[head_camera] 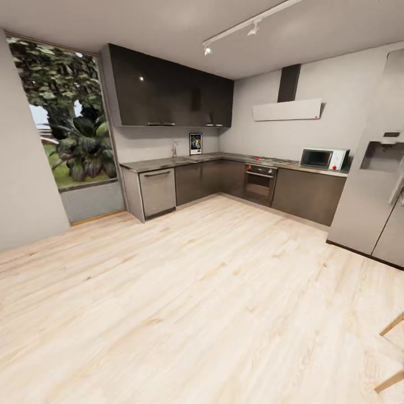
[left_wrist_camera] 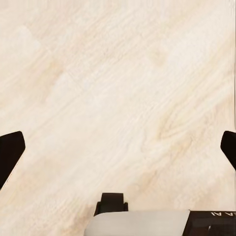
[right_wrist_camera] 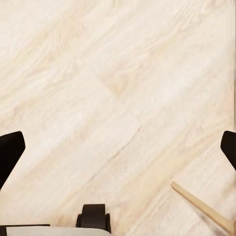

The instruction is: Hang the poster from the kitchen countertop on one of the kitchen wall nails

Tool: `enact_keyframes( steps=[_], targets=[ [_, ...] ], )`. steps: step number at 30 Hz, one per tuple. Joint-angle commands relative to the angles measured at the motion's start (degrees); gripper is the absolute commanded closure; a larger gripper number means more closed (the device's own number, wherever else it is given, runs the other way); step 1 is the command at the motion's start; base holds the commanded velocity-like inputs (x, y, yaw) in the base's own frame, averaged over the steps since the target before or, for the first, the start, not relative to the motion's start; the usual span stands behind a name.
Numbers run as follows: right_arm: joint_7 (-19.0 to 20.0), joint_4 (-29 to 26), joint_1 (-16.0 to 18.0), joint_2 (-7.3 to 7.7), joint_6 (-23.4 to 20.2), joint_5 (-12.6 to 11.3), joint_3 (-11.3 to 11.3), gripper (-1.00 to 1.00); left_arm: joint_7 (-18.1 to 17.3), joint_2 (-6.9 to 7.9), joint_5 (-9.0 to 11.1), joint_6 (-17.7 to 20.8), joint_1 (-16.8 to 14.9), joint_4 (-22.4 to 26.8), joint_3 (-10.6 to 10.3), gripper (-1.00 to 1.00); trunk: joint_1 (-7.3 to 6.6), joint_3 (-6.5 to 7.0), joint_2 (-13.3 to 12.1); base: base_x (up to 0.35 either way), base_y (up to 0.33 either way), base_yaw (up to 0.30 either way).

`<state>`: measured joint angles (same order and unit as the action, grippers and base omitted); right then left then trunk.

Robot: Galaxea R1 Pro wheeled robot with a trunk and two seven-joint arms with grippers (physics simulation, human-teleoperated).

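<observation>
Far across the room the poster (head_camera: pixel 195 143) stands upright on the grey kitchen countertop (head_camera: pixel 168 163), leaning against the back wall just right of the chrome tap (head_camera: pixel 174 148). It has a white border and dark artwork. My left gripper (left_wrist_camera: pixel 118 147) points down at the pale wood floor, its black fingers (left_wrist_camera: pixel 10 152) spread wide and nothing between them. My right gripper (right_wrist_camera: pixel 118 147) also stands open over the floor, fingers (right_wrist_camera: pixel 11 150) far apart and empty.
Dark lower cabinets and a dishwasher (head_camera: pixel 157 191) run under the counter, with an oven (head_camera: pixel 259 183), a microwave (head_camera: pixel 324 158) and a fridge (head_camera: pixel 376 196) along the right. A large window (head_camera: pixel 67 123) is at left. Wooden chair legs (head_camera: pixel 393 359) (right_wrist_camera: pixel 201 206) stand near my right side.
</observation>
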<state>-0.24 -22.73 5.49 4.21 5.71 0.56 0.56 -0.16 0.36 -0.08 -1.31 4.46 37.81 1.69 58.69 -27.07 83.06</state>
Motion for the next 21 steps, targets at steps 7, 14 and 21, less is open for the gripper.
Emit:
enact_keyframes(
  steps=[7,14,21],
  targets=[
    [-0.02,0.06,0.04,0.01,0.18,0.06,0.06,-1.0,-0.02,-0.01,-0.01,-0.1,0.03,0.07,0.06,-1.0,0.04,-0.05,0.02,0.338,0.0,-0.129],
    [-0.02,0.38,0.04,0.05,0.18,0.14,0.06,-1.0,-0.02,-0.01,-0.01,-0.1,0.03,0.07,0.06,-1.0,0.04,-0.05,0.02,0.339,0.0,-0.009],
    [-0.02,0.34,0.04,0.02,0.18,0.06,0.0,-1.0,-0.02,-0.01,-0.01,-0.11,0.03,0.07,0.06,-1.0,0.04,-0.05,0.02,0.339,0.0,0.0]
  ],
)
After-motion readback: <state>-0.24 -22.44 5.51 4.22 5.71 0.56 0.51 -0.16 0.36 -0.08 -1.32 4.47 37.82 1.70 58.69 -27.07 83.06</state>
